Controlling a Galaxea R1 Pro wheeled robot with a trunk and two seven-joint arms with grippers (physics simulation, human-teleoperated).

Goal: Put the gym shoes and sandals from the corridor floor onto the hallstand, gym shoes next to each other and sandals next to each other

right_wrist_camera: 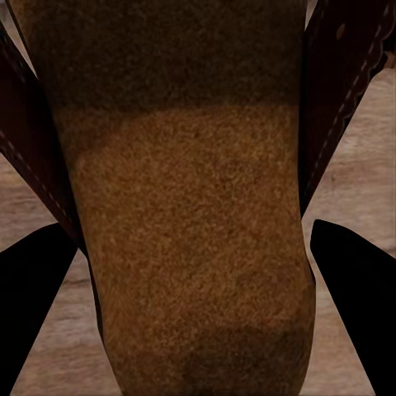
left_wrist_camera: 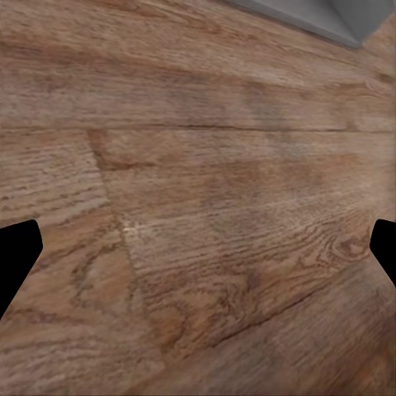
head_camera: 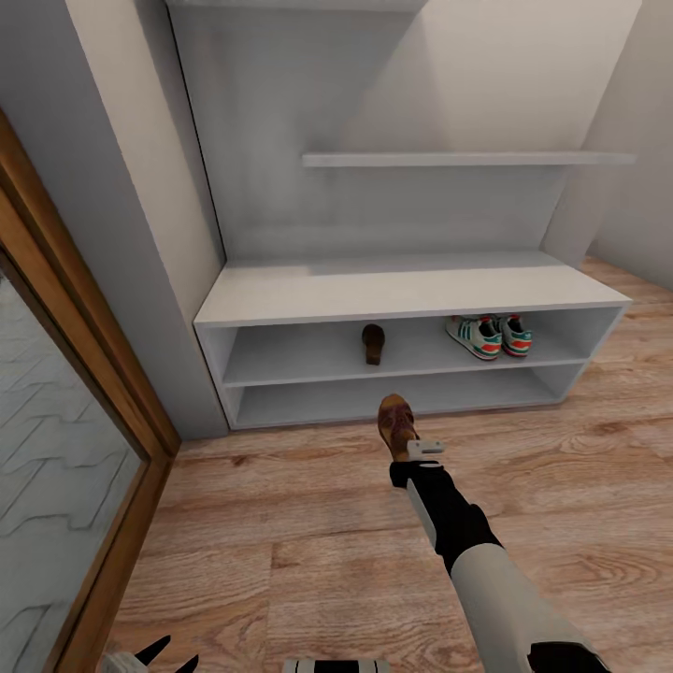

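Before the hallstand — right tool clamped on second sandal, raised to join shelved sandal; left tool spread apart.

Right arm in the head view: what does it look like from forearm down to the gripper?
The right arm has a pale grey-white forearm shell, then a black wrist section, ending in a small light grey block at the right gripper. In the right wrist view its fingers appear as plain black wedges. No cables or markings are visible.
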